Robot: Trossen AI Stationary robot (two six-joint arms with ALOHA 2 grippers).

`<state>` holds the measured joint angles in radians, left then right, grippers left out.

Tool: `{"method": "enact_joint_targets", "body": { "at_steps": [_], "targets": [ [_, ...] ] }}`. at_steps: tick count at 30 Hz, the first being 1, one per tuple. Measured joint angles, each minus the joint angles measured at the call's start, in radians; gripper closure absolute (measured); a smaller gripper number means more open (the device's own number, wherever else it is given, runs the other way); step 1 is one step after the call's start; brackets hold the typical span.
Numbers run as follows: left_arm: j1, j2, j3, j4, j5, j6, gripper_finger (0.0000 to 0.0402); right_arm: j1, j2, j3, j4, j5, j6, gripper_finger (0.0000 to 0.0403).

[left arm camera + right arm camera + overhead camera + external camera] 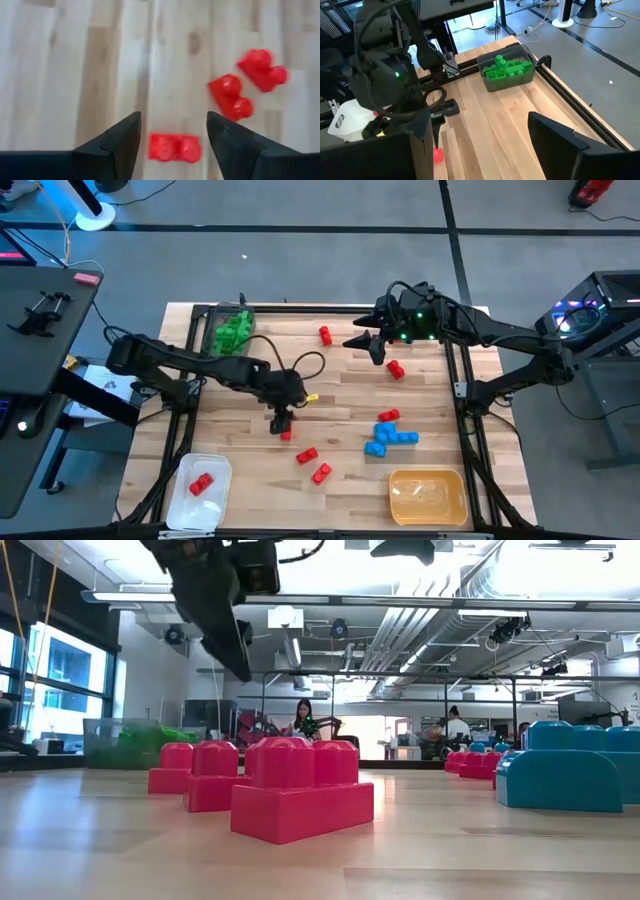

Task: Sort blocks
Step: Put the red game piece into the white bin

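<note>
My left gripper (281,423) hangs open over the middle of the table, fingers slanting down. A red block (175,148) lies flat on the wood below the gap between its fingers (125,142), untouched. Two more red blocks (231,95) (261,69) lie just beyond it, toward the near edge in the high view (307,455). Other red blocks (325,335) (395,369) lie farther back. A blue cluster (390,440) with a red block (388,416) sits to the right. My right gripper (372,345) waits open, raised over the far right.
A grey tray (232,330) of green blocks stands at the far left corner. A white tray (200,490) with one red block sits at the near left, a yellow tray (428,495) at the near right. Black rails (462,390) run along the table's sides.
</note>
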<state>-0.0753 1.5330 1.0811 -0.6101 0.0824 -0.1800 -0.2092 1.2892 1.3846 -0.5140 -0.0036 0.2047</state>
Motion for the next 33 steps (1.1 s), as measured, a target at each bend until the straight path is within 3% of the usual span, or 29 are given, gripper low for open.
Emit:
{"method": "enact_joint_targets", "body": {
  "at_steps": [3, 7, 9, 16, 24, 33],
  "targets": [
    [0.0, 0.017, -0.002, -0.009, -0.013, 0.0, 0.0244, 0.0, 0.0, 0.0, 0.0, 0.0, 0.0, 0.0188],
    [-0.019, 0.048, -0.002, 0.048, 0.017, 0.041, 0.0358, 0.0, 0.0, 0.0, 0.0, 0.0, 0.0, 0.0188],
    [-0.03, 0.068, -0.002, 0.085, 0.039, 0.086, 0.0388, 0.0, 0.0, 0.0, 0.0, 0.0, 0.0, 0.0188],
    [-0.045, 0.193, -0.003, 0.067, 0.042, 0.233, 0.0399, 0.0, 0.001, 0.0, 0.001, 0.0, 0.004, 0.0188],
    [-0.016, 0.268, -0.002, 0.102, 0.039, 0.263, 0.0401, 0.0, 0.001, 0.0, 0.0, 0.0, 0.023, 0.0188],
    [-0.009, 0.269, -0.002, -0.117, 0.026, 0.325, 0.0401, 0.0, 0.001, 0.0, -0.001, 0.0, 0.023, 0.0188]
  ]
}}
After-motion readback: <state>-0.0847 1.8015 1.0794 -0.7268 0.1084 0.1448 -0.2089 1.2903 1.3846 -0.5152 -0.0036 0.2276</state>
